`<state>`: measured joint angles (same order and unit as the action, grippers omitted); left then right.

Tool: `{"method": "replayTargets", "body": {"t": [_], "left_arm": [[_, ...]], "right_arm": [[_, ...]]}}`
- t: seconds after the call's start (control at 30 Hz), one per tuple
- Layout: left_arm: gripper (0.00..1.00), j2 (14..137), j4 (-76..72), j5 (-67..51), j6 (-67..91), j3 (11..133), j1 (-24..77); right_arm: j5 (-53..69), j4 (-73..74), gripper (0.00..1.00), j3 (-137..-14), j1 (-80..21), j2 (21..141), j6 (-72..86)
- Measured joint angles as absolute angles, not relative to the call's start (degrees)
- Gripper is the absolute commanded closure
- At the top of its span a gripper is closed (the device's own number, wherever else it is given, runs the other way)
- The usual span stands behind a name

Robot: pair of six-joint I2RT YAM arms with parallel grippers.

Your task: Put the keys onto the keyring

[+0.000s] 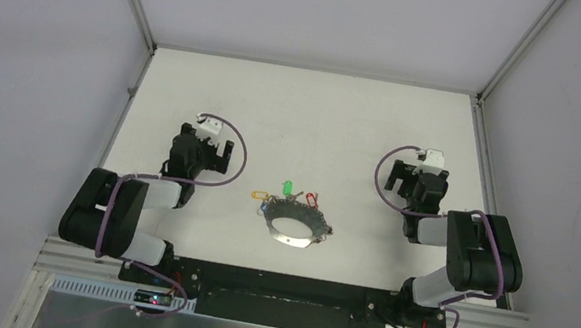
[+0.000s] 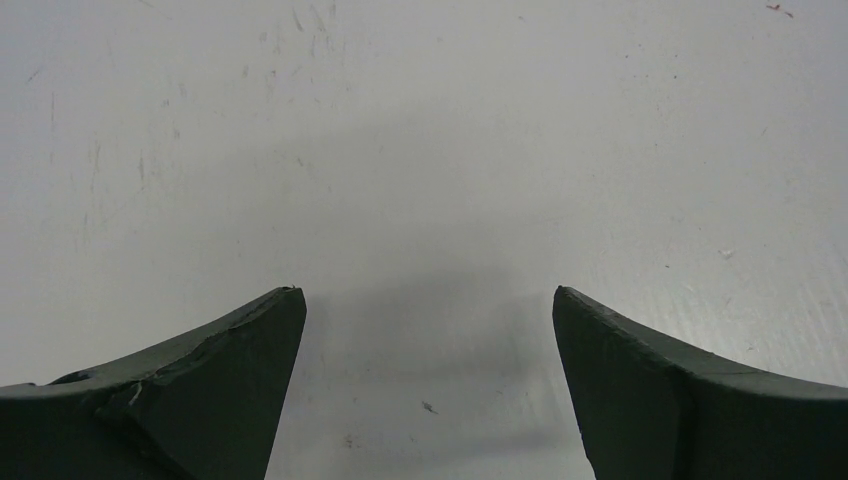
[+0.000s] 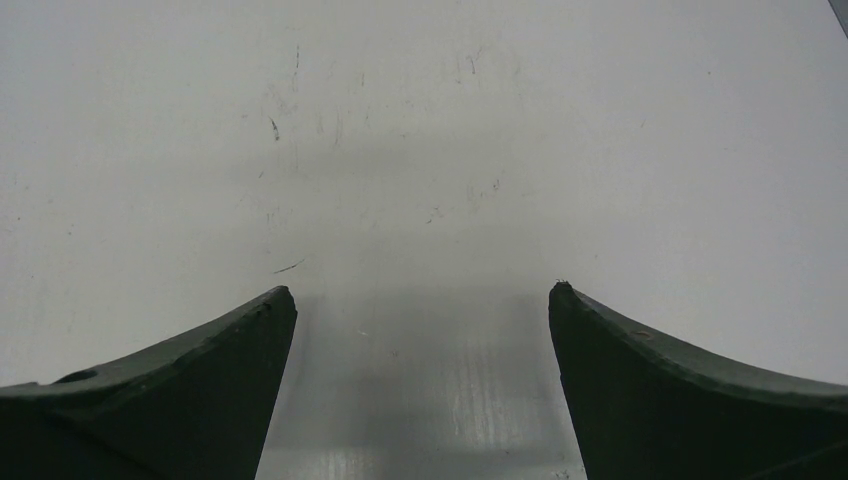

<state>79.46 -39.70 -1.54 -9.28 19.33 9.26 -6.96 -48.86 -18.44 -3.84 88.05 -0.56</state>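
Keys (image 1: 287,191) with green, red and yellow tags bunch at the twelve o'clock edge of the keyring (image 1: 294,226), which lies flat on the white surface (image 1: 312,107) midway between two robot arms. Whether any key is already threaded onto the loop cannot be told from overhead. The left hand (image 2: 428,292) sits at about ten o'clock from the ring and the right hand (image 3: 420,288) at about two o'clock. Both are well apart from it, spread wide open and holding nothing, and each wrist view shows only bare surface. The mirrored stand-off looks like a ready posture that leaves the ring reachable from either side. One hand would likely steady the loop while the other lifts a key.
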Motion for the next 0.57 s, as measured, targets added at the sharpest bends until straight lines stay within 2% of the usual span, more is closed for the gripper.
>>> {"method": "replayTargets", "body": {"t": [0.17, 0.57], "left_arm": [[0.01, 83.85, -49.65, -1.32, -9.72, 15.73, 8.86], [0.01, 85.49, -50.63, 1.91, -8.71, 16.73, 7.77]], "right_arm": [[-7.16, -48.86, 0.01, -18.44, -3.84, 88.05, -0.56], [-7.16, -48.95, 0.01, -18.44, -3.75, 88.05, -0.56]]}}
